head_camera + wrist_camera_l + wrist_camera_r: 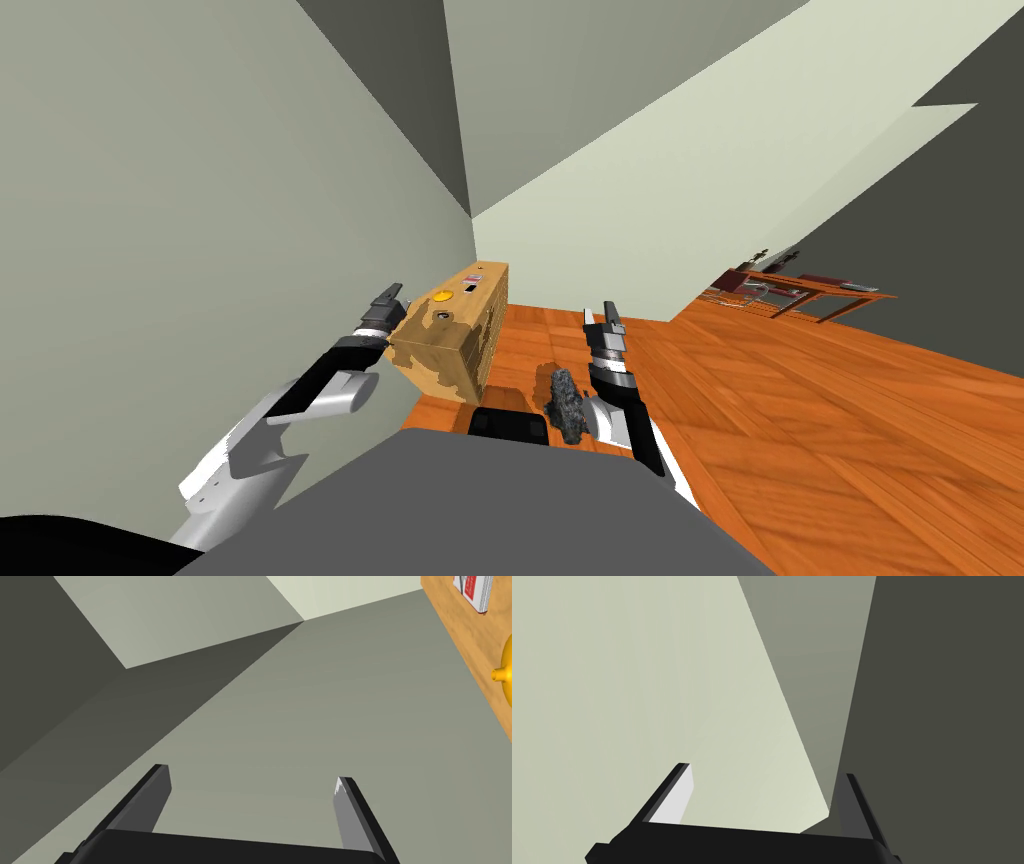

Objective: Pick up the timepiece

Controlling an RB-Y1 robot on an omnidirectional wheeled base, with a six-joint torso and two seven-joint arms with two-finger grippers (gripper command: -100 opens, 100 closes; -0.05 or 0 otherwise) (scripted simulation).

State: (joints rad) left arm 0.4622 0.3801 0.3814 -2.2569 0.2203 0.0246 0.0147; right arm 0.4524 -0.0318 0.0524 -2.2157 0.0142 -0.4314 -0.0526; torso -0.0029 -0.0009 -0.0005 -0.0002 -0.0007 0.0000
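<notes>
Left gripper (392,293): released, fingers spread, nothing between them, just beside the wooden cabinet (470,350). Yellow round timepiece (442,296): lies on the cabinet top, at 3 o'clock from the left gripper, not touching it. Right gripper (598,312): released, empty, at 3 o'clock from the cabinet, above the wooden floor (800,420). Dark rough lump (565,405): on the floor, at 7 o'clock from the right gripper.

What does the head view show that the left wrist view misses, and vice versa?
Head view: the right gripper, a dark rough lump on the wooden floor, a distant red-brown table. Left wrist view: the left gripper's fingers clearly apart, the yellow round thing's nub. Both: left gripper, wooden cabinet, that yellow thing and a red-and-white item on its top.
</notes>
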